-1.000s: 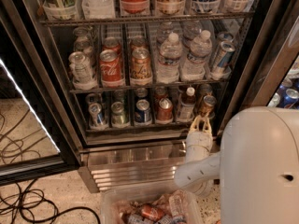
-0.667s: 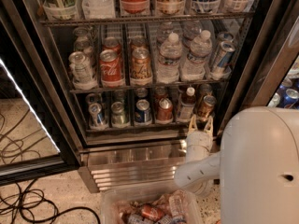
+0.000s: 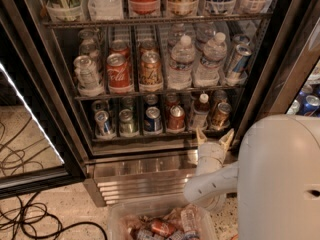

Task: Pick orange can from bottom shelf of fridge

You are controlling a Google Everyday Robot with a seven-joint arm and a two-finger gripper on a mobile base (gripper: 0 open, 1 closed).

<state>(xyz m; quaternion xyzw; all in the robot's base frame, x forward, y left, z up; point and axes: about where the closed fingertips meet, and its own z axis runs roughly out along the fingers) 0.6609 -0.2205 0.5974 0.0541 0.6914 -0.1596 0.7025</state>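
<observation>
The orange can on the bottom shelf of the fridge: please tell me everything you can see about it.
The orange can is small, amber-orange metal with a silver top and dark marks on its side. It leans slightly at the front of the rightmost lane of the bottom shelf, beside a white-capped bottle. The open gripper is just below it, in front, not touching.

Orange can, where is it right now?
In the camera view, the orange can stands rightmost on the bottom shelf, beside a white-capped bottle; the gripper, jaws open, sits just below it.
</observation>
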